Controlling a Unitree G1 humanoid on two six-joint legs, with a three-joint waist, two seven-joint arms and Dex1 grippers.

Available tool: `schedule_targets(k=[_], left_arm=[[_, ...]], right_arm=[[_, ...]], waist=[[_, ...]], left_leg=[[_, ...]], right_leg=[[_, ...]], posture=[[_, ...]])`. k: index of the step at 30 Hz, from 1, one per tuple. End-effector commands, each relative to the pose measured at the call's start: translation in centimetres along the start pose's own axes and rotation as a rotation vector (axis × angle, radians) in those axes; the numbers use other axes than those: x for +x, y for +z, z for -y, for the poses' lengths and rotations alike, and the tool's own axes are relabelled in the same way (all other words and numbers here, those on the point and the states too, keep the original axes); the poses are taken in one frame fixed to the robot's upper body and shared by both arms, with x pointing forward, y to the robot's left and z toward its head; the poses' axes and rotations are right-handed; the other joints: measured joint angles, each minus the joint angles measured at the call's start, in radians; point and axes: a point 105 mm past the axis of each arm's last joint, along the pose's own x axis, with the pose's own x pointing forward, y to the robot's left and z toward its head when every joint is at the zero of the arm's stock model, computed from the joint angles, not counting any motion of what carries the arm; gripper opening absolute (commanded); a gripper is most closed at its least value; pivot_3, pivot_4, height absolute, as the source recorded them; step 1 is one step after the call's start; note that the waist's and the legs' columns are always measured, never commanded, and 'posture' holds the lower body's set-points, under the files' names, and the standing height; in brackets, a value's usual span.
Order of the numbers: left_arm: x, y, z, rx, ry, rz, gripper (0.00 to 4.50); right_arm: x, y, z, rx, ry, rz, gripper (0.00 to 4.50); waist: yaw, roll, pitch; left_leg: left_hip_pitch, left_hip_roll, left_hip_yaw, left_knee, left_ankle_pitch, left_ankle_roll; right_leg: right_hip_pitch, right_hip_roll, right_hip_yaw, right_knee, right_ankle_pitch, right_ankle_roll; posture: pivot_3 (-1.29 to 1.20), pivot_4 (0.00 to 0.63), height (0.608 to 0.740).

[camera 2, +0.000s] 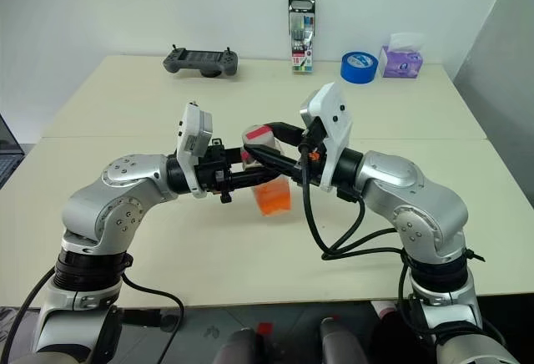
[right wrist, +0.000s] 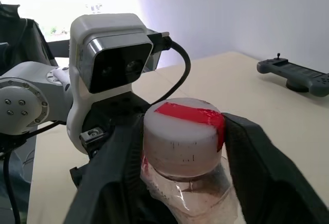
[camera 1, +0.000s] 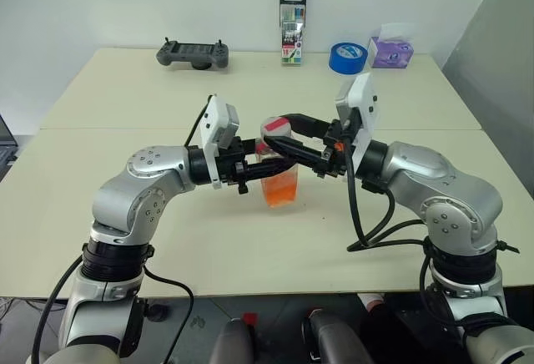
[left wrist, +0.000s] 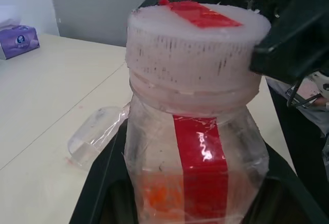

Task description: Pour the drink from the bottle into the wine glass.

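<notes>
1. Bottle [camera 1: 279, 179] sits upright over the middle of the cream tabletop [camera 1: 125, 230], between the two arms, its lower part holding the orange drink [camera 1: 280, 189].
2. Left hand [camera 1: 250, 166] reaches in level from the robot's left and is clamped tight on the bottle's clear body; in the left wrist view its black fingers [left wrist: 103, 183] flank the bottle on both sides, below the cap.
3. Right hand [camera 2: 265, 149] comes from the robot's right, and its fingers sit on either side of the whitish cap [right wrist: 182, 134]; in the right wrist view both black fingers [right wrist: 257, 167] lie against the cap's sides, gripping it.
4. Cap carries a red strip across its top, and a red label strip [left wrist: 200, 167] runs down the bottle's front.
5. Wine glass [left wrist: 97, 134] lies on its side on the tabletop just behind the bottle, seen in the left wrist view.
6. Far edge of the tabletop holds a grey controller [camera 1: 193, 54], a pack of markers [camera 1: 292, 15] standing upright, a blue tape roll [camera 1: 348, 58] and a purple tissue box [camera 1: 390, 51], all well apart from the bottle.
</notes>
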Motion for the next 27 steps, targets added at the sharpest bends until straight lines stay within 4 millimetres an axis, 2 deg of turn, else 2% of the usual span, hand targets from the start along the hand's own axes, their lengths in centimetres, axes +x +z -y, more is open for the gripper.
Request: schedule_targets(k=[1, 5, 8, 11, 15, 17, 22, 23, 25, 27], left_arm=[[-0.2, 1.5, 0.0, 0.073, 0.005, 0.024, 1.81], [-0.1, 1.5, 0.3, 0.065, -0.007, 0.026, 1.81], [0.1, 1.6, 1.2, 0.041, -0.070, 0.033, 1.81], [0.2, 1.7, 2.0, 0.027, -0.135, 0.034, 1.81], [0.3, 1.7, 2.2, 0.032, -0.158, 0.029, 1.81], [0.4, 1.7, 2.0, 0.036, -0.152, 0.028, 1.81], [0.1, 1.5, 1.2, 0.045, -0.103, 0.024, 1.81], [0.0, 1.5, 1.1, 0.045, -0.094, 0.022, 1.81], [-0.2, 1.3, 1.0, 0.043, -0.083, 0.020, 1.81], [-0.2, 1.2, 0.9, 0.042, -0.077, 0.020, 1.81]], right_arm=[[-0.1, 1.1, -0.4, -0.042, 0.028, 0.042, 1.82], [-0.4, 1.4, 0.1, -0.045, 0.067, 0.041, 1.82], [-1.3, 1.6, 0.6, -0.059, 0.249, 0.003, 1.82], [-1.9, 0.4, 1.6, -0.099, 0.398, -0.107, 1.82], [-2.0, -0.5, 2.6, -0.105, 0.457, -0.169, 1.82], [-2.5, -0.5, 3.0, -0.086, 0.450, -0.176, 2.57], [-5.4, -0.1, 3.6, -0.058, 0.315, -0.202, 4.33], [-5.9, -0.1, 3.2, -0.053, 0.298, -0.207, 4.48], [-6.7, -0.1, 2.2, -0.037, 0.266, -0.205, 4.48], [-6.4, 0.0, 1.1, -0.038, 0.222, -0.178, 4.48]], waist=[[0.000, 0.000, 0.000], [0.000, 0.000, 0.000], [0.000, 0.000, 0.000], [0.000, 0.000, 0.000], [0.000, 0.000, 0.000], [0.000, 0.000, 0.000], [0.005, 0.001, 0.001], [0.005, 0.001, 0.001], [0.004, 0.001, 0.001], [0.003, 0.001, 0.001]], left_leg=[[0.000, 0.000, 0.000, 0.000, 0.000, 0.000], [0.000, 0.000, 0.000, 0.000, 0.000, 0.000], [0.000, 0.000, 0.000, 0.000, 0.000, 0.000], [0.000, -0.001, 0.000, 0.001, 0.000, 0.000], [0.001, 0.000, 0.000, 0.001, 0.000, 0.001], [0.000, 0.000, -0.001, 0.001, -0.001, 0.001], [-0.001, 0.000, -0.001, 0.003, -0.001, 0.001], [-0.001, 0.000, -0.001, 0.003, -0.001, 0.001], [-0.001, 0.000, -0.001, 0.003, -0.001, 0.001], [-0.001, 0.000, -0.001, 0.003, -0.001, 0.001]], right_leg=[[0.000, 0.000, 0.000, 0.000, 0.000, 0.000], [0.000, 0.000, 0.000, 0.000, 0.000, 0.000], [0.000, 0.000, 0.000, 0.000, 0.000, 0.000], [0.001, 0.000, -0.001, -0.001, 0.000, 0.000], [0.001, 0.001, -0.001, -0.001, 0.000, 0.000], [0.001, 0.001, -0.002, -0.001, 0.000, 0.000], [0.002, -0.001, -0.002, -0.001, 0.000, 0.000], [0.002, -0.001, -0.001, -0.001, 0.000, 0.000], [0.002, -0.001, -0.001, 0.000, 0.000, 0.000], [0.002, -0.001, -0.001, 0.000, 0.000, 0.000]], posture=[[0.00, 0.150, 0.740], [0.00, 0.150, 0.740], [0.00, 0.150, 0.740], [0.00, 0.150, 0.740], [0.00, 0.150, 0.740], [0.00, 0.150, 0.740], [0.00, 0.150, 0.740], [0.00, 0.150, 0.740], [0.00, 0.150, 0.740], [0.00, 0.150, 0.740]])
